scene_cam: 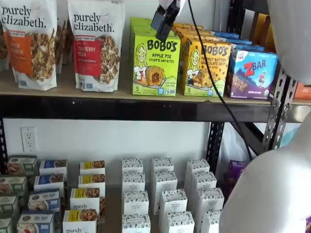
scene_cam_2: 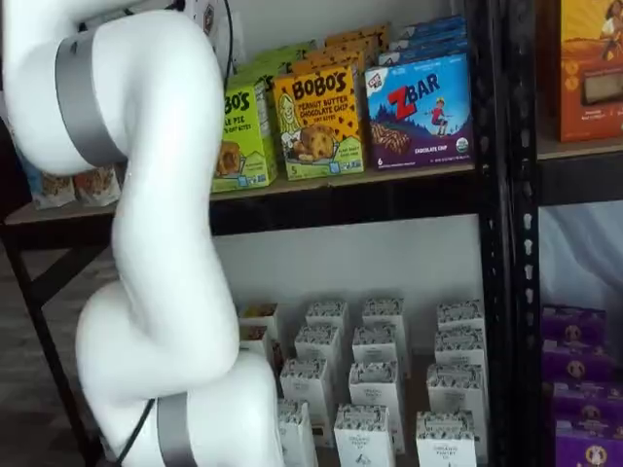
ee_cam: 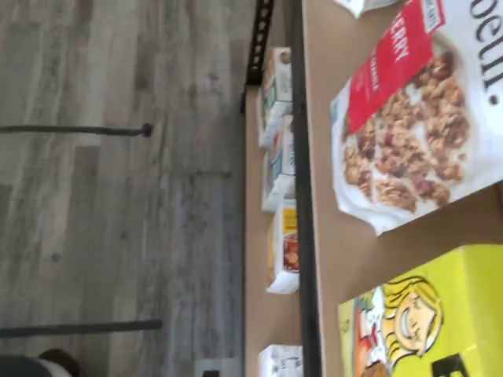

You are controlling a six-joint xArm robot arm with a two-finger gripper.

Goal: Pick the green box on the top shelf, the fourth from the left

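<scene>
The green box (scene_cam: pixel 155 63) is a lime-green Bobo's Apple Pie carton standing upright at the front of the top shelf (scene_cam: pixel 58 91). It also shows in a shelf view (scene_cam_2: pixel 241 136), partly behind the white arm, and in the wrist view (ee_cam: pixel 440 314), where the cartoon girl shows. My gripper (scene_cam: pixel 163 23) hangs from the upper edge, just above the box's top front edge and in front of it. Only dark fingers show, with no plain gap and nothing held. The arm hides the gripper in a shelf view.
A cranberry granola bag (scene_cam: pixel 96 44) stands left of the green box; a yellow-orange Bobo's box (scene_cam: pixel 206 68) and a blue ZBar box (scene_cam: pixel 252 73) stand to its right. Small cartons (scene_cam: pixel 136 201) fill the lower shelf. The white arm (scene_cam_2: pixel 156 243) and a black upright (scene_cam_2: pixel 506 233) stand in front.
</scene>
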